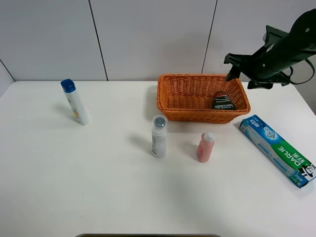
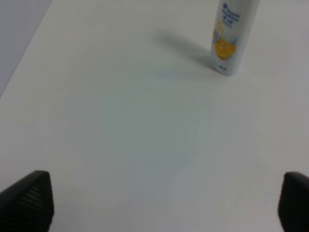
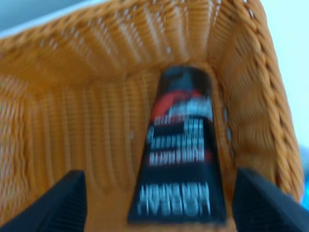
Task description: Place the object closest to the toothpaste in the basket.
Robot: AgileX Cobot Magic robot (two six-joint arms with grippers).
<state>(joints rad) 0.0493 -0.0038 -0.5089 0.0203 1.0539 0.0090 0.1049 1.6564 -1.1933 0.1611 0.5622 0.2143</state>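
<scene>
Orange woven basket (image 1: pixel 192 114); black-red tube (image 1: pixel 223 101); green-blue toothpaste box (image 1: pixel 276 149); pink bottle (image 1: pixel 205 148).

You've got bright, even light on the white surface (image 1: pixel 98 187) in the high view, and it's crisp. Soft shadows fall to the left of the grey-cap bottle (image 1: pixel 159 137) and the basket (image 1: pixel 202 76), so the light comes from the right. Your left wrist view is soft: the yellow-print bottle (image 2: pixel 231 34) looks hazy and its shadow is faint. The right wrist view is badly blurred, the tube's (image 3: pixel 178 154) print smeared and the weave streaky.
</scene>
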